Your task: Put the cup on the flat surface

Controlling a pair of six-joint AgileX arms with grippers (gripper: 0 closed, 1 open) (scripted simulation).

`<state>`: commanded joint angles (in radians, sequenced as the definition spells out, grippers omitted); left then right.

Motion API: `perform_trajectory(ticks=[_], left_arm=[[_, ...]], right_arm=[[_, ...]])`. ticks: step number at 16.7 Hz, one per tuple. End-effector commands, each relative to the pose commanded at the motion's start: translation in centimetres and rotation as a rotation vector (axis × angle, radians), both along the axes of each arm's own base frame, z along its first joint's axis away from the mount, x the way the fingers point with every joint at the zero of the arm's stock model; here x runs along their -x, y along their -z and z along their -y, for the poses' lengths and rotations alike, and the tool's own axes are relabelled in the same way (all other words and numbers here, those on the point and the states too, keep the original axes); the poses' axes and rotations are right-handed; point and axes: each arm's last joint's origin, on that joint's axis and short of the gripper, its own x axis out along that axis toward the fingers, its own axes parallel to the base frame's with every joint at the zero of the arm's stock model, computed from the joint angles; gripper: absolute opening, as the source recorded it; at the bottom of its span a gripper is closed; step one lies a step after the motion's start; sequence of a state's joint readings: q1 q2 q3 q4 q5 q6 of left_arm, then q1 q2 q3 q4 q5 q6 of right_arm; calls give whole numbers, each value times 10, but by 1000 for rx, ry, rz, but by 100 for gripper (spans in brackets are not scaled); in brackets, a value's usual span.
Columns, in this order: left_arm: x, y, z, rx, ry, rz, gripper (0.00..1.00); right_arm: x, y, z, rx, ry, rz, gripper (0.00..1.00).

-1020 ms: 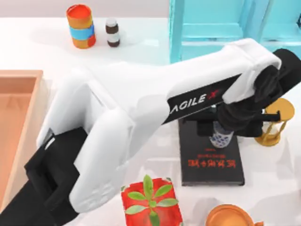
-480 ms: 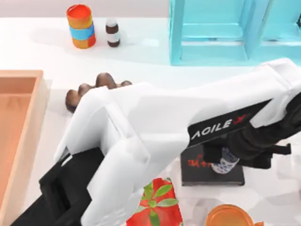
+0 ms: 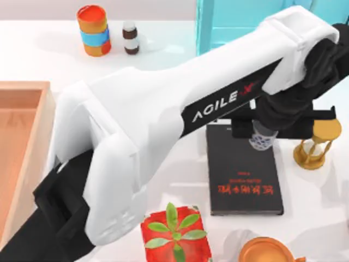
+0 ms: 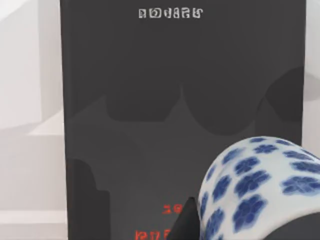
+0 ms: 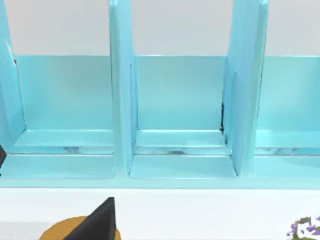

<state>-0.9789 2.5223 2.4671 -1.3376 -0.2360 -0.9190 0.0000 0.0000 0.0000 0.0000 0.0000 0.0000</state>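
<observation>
The long white left arm is reaching across the table, and its left gripper [image 3: 263, 131] is carrying the small white porcelain cup with blue flowers [image 3: 262, 139], fingers closed around it. The cup is hanging in the air above the far end of the black hardcover book with red lettering [image 3: 244, 180], near the golden hourglass [image 3: 316, 144]. To me this looks like the carrying step: cup lifted, not yet set down. Next it needs to be swung off the book to a bare patch of the glossy white tabletop [image 3: 163, 54], kept clear of the hourglass, lowered upright, then released. The right gripper [image 5: 97, 220] is facing the turquoise shelf rack [image 5: 175, 115]; whether it is open I cannot tell.
</observation>
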Motion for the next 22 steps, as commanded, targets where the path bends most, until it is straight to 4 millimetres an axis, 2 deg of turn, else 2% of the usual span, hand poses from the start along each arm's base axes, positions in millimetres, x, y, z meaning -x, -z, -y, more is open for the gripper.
perform_trajectory(ticks=[5, 9, 11, 15, 17, 22], left_arm=[[-2, -2, -4, 3, 9, -10, 0], [-19, -18, -44, -6, 2, -49, 0], [-20, -18, -67, -34, -6, -87, 0], [-26, -34, -111, -15, -11, -121, 0], [-27, -36, -116, -7, -5, -129, 0], [-27, -30, -115, -12, -2, -131, 0]], right_arm=[[0, 0, 0, 0, 0, 0, 100], [0, 0, 0, 0, 0, 0, 100], [0, 0, 0, 0, 0, 0, 100], [0, 0, 0, 0, 0, 0, 100], [0, 0, 0, 0, 0, 0, 100], [0, 0, 0, 0, 0, 0, 100]])
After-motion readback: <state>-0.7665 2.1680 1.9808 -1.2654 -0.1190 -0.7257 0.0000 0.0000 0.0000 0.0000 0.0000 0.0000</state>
